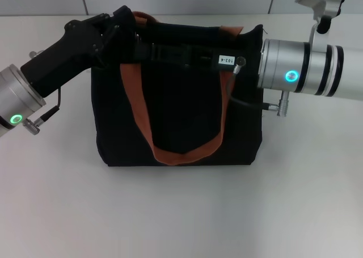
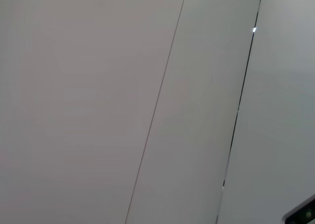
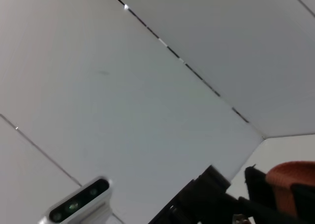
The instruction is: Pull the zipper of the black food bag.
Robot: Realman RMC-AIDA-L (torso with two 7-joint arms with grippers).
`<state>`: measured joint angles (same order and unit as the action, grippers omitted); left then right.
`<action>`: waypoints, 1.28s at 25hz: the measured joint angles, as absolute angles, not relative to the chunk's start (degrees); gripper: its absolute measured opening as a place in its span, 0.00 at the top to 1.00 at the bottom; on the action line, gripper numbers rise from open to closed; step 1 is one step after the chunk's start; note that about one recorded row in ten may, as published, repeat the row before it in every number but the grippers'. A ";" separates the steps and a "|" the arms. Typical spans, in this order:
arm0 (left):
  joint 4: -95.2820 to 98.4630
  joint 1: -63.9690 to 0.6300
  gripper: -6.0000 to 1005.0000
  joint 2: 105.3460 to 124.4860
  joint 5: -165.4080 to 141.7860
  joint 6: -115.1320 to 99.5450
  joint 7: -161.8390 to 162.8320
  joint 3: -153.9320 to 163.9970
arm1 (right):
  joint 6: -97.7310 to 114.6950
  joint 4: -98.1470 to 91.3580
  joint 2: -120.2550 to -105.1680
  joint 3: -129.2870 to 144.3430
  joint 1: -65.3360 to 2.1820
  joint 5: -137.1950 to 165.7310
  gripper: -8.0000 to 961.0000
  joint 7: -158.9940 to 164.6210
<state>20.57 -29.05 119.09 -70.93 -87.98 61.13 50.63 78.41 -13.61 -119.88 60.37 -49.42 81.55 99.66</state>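
Head view is showing the large boxy black fabric food bag [image 1: 181,99] with rust-brown webbing handle straps [image 1: 142,108] standing on the white table [image 1: 181,212], toward its far edge. Left end effector [image 1: 122,34], black-bodied, is reaching in at the bag's top left corner; right end effector [image 1: 170,54] is stretching across the bag's top opening from the right side. Whether either is wide, narrow or gripping, I cannot tell, and the small silver zipper tab is not making itself out.

Left wrist view is taking in only pale wall panels [image 2: 98,106] with thin seams.

Right wrist view is showing similar panels, a brown strap and dark parts at one corner.
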 joint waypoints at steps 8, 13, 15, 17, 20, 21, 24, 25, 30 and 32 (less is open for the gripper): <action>20.45 -29.17 0.96 119.09 -70.95 -87.93 61.11 50.63 | 76.50 -13.79 -119.89 62.11 -49.84 81.43 0.45 101.09; 20.36 -29.19 0.96 119.09 -70.91 -87.93 61.10 50.61 | 77.29 -13.98 -119.89 62.14 -49.88 81.45 0.44 101.02; 20.32 -29.19 0.96 119.09 -70.91 -87.94 61.05 50.62 | 77.18 -14.19 -119.89 62.14 -49.93 81.46 0.43 101.01; 20.30 -29.19 0.96 119.09 -70.91 -87.94 61.04 50.62 | 75.97 -14.27 -119.89 61.99 -49.88 81.47 0.43 101.04; 20.29 -29.18 0.96 119.09 -70.92 -87.93 61.03 50.63 | 75.47 -14.91 -119.89 61.80 -49.36 81.49 0.42 100.88; 20.29 -29.18 0.96 119.08 -70.91 -87.93 61.03 50.62 | 75.67 -15.51 -119.89 62.17 -49.08 81.52 0.42 100.46; 20.37 -29.16 0.96 119.03 -70.86 -87.96 61.04 50.62 | 76.68 -16.85 -119.88 63.24 -47.92 81.43 0.41 97.30; 20.39 -29.15 0.96 119.04 -70.83 -87.97 61.04 50.63 | 77.09 -16.88 -119.88 63.37 -47.56 81.18 0.40 95.69; 20.58 -29.38 0.96 119.12 -70.78 -89.24 61.29 50.68 | 82.12 -15.08 -119.88 63.52 -45.77 76.80 0.39 84.20; 20.60 -29.57 0.96 119.12 -70.78 -89.94 62.00 50.70 | 84.02 -14.46 -119.88 63.52 -44.17 73.56 0.38 79.84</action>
